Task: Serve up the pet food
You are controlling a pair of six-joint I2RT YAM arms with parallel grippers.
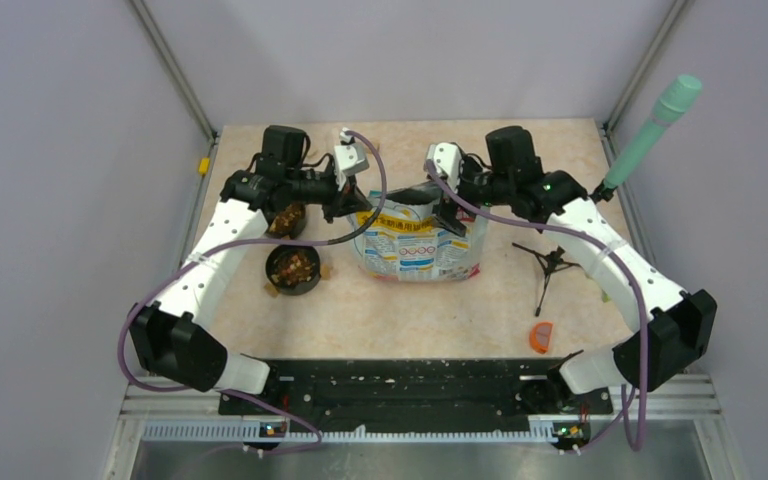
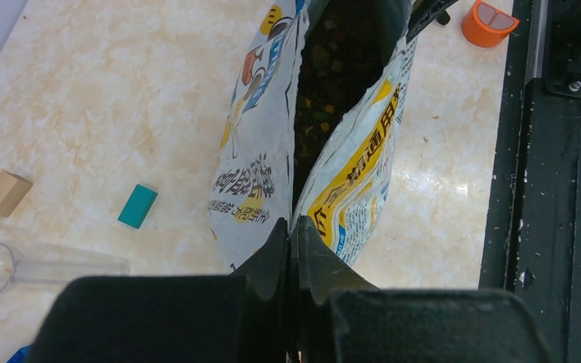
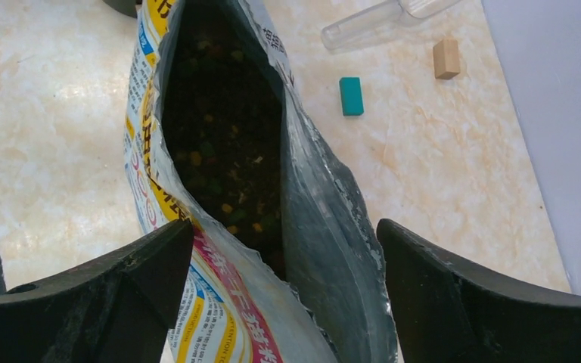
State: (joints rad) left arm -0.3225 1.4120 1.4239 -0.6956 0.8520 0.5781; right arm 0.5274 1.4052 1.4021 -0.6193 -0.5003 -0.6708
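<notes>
We had the left hand point(image 2: 291, 249) pinched shut on one end of the bag point(image 2: 257, 151) mouth, probably to hold it open, and the right hand point(image 3: 285, 231) spread wide astride the other end. Pet food point(image 3: 227, 136) sat mostly inside the bag, some in the black bowl point(image 1: 312, 284) just left of it

Beige table point(image 1: 380, 310) under bag point(image 1: 415, 245), black bowl point(image 1: 295, 292) (full of kibble point(image 1: 293, 265)), orange ring point(image 1: 541, 337), tripod point(image 1: 550, 262)
</notes>
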